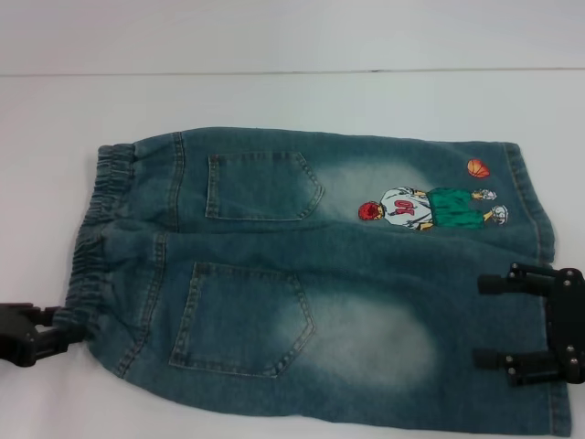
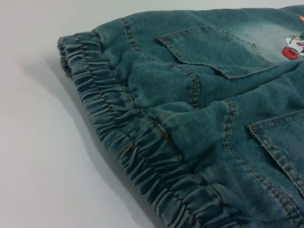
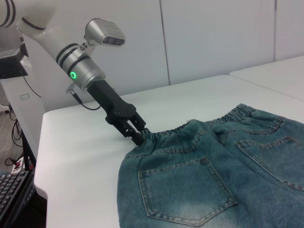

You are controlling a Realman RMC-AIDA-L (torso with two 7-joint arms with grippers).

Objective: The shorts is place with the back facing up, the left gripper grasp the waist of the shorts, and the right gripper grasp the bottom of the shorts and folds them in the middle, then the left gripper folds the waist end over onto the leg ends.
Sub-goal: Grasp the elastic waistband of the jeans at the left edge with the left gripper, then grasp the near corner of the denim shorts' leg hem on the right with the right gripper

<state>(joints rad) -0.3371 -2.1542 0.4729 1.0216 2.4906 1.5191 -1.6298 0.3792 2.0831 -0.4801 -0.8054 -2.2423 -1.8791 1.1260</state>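
Observation:
Blue denim shorts (image 1: 320, 274) lie flat on the white table, back up with two back pockets showing. The elastic waist (image 1: 101, 210) is at the left and the leg ends are at the right. My left gripper (image 1: 64, 327) is at the near corner of the waist. In the right wrist view the left gripper (image 3: 137, 137) is closing on that corner, which is slightly raised. The left wrist view shows the gathered waistband (image 2: 118, 128) up close. My right gripper (image 1: 498, 320) stands open over the near leg's bottom, its fingers spread across the denim.
A cartoon figure with a basketball (image 1: 430, 208) is stitched on the far leg. Bare white table (image 1: 274, 101) lies beyond the shorts and to their left. The table's edge (image 3: 40, 156) shows in the right wrist view, with floor and cables below it.

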